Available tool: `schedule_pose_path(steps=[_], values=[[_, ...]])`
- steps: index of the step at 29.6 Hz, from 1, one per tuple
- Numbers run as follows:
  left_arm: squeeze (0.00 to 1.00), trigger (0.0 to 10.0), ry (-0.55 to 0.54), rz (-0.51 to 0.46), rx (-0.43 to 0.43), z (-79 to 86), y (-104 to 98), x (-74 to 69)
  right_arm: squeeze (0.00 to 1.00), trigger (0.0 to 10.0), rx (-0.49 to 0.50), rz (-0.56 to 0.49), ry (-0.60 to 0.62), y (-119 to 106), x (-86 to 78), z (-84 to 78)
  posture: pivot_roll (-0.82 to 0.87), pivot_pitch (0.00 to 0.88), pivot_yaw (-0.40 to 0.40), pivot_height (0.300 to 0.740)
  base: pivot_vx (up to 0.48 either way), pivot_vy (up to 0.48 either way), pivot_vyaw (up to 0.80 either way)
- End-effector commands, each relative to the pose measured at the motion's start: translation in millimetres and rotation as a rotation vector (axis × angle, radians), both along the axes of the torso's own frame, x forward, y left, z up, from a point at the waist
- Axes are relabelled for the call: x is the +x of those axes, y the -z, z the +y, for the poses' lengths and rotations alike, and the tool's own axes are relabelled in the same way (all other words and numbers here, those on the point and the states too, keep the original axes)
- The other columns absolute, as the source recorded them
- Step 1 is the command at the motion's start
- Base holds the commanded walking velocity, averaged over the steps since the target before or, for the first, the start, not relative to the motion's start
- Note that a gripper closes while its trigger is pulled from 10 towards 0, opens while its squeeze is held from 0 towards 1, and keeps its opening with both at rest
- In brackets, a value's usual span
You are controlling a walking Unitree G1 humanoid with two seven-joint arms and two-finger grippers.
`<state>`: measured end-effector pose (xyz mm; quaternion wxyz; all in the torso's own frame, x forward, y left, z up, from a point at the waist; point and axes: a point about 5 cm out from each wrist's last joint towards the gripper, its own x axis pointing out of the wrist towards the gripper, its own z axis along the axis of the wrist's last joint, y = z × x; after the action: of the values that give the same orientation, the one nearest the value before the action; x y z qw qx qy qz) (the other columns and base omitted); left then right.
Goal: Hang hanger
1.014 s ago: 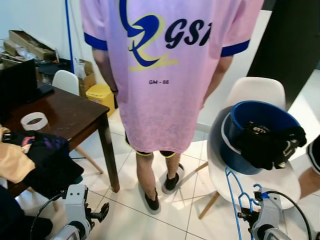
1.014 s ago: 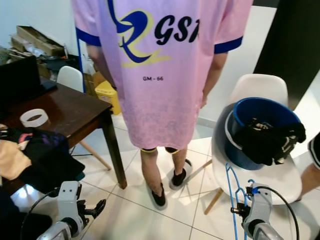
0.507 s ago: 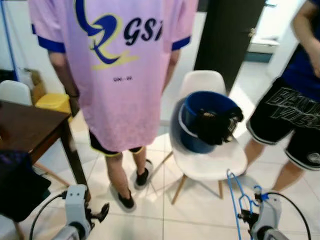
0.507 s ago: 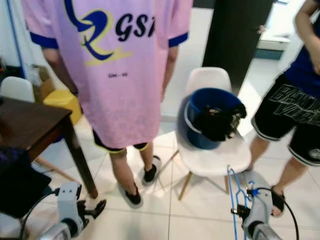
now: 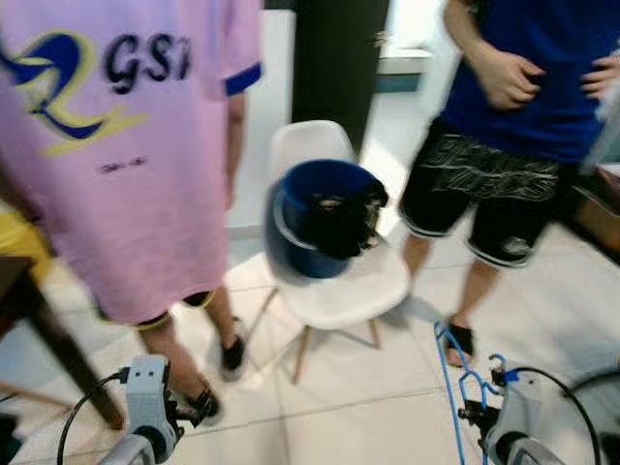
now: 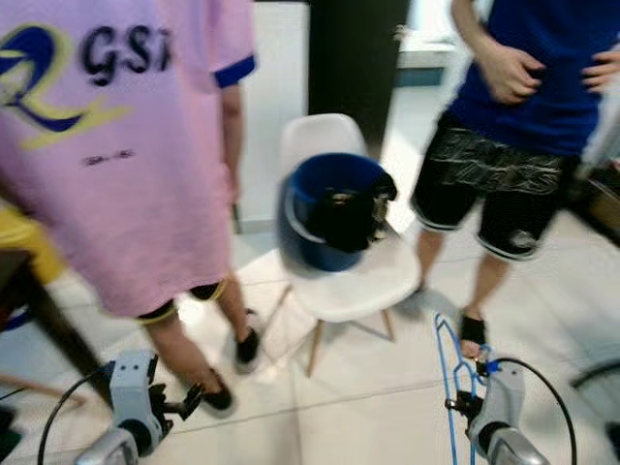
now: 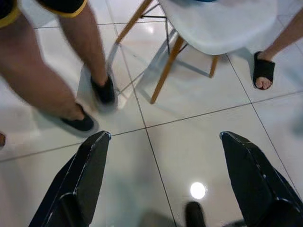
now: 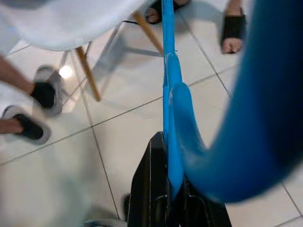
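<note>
Low at the robot's right, the right gripper [image 8: 170, 189] has its fingers clamped on a blue hanger [image 5: 451, 387] held upright over the tiled floor [image 5: 368, 407] — the left gripper [image 7: 161, 175] hangs with fingers apart. Beyond, a white chair [image 5: 339, 281] bears a blue bucket [image 5: 310, 208] — two people [image 5: 116, 145] stand beside it.

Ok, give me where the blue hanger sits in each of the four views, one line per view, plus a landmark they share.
Left eye view: blue hanger at lower right, rising from the right gripper.
Right eye view: lower right again, beside the sandalled foot.
Left wrist view: not in it; the left gripper stands open over bare tiles.
Right wrist view: centre, clamped between the black fingers.
Shared landmark: the white chair, whose wooden legs appear in both wrist views.
</note>
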<state>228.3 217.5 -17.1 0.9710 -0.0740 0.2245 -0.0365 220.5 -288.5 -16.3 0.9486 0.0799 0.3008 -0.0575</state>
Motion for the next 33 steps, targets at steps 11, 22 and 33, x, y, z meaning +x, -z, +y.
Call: schedule_pose_path(steps=[11, 22, 33], values=[[0.0, 10.0, 0.019, 0.008, 0.013, -2.1, -0.1, -0.8, 0.0, 10.0, -0.006, -0.014, 0.001, -1.9, 2.1, -1.1, 0.01, 0.0, -0.025, 0.74, 0.0, 0.0, -0.8], [0.0, 10.0, 0.018, 0.007, 0.014, -1.6, -0.4, -0.6, 0.0, 10.0, -0.006, -0.017, 0.0, -2.0, 2.5, -0.5, 0.01, 0.0, -0.026, 0.74, 0.0, 0.0, -0.8], [0.0, 10.0, 0.024, 0.006, 0.017, -2.7, -0.5, -0.4, 0.0, 10.0, -0.007, -0.015, -0.002, -1.6, 2.7, -0.6, 0.01, 0.0, -0.032, 0.74, 0.0, 0.0, -0.8]])
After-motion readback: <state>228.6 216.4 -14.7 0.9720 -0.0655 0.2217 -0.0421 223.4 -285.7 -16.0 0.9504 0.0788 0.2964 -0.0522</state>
